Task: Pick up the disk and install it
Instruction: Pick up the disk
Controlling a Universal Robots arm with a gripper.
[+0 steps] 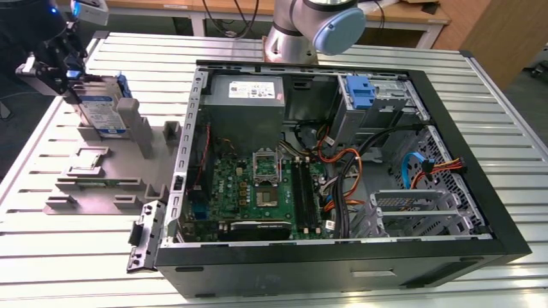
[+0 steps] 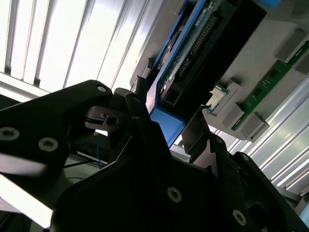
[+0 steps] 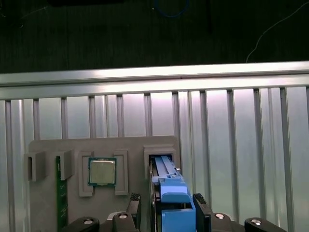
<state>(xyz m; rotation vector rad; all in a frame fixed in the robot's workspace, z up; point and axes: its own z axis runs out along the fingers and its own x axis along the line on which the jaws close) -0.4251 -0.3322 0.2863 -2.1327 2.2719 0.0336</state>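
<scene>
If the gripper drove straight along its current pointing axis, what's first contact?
The disk, upright in the grey holder right ahead of the gripper; remaining gap unclear.

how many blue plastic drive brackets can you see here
2. One frames the disk, upright in the grey holder; the other bracket sits in a drive bay of the case. More may be hidden inside.

Disk [image 1: 99, 108]: upright on edge, upper left of the exterior view.
Flat silver-metal drive with a white-and-blue label face and a blue plastic rail frame along its edges. It stands vertically in a slot of the grey holder [image 1: 86, 192] on the tabletop [image 1: 77, 256]. In both wrist views it appears edge-on, the blue frame end nearest.
</scene>
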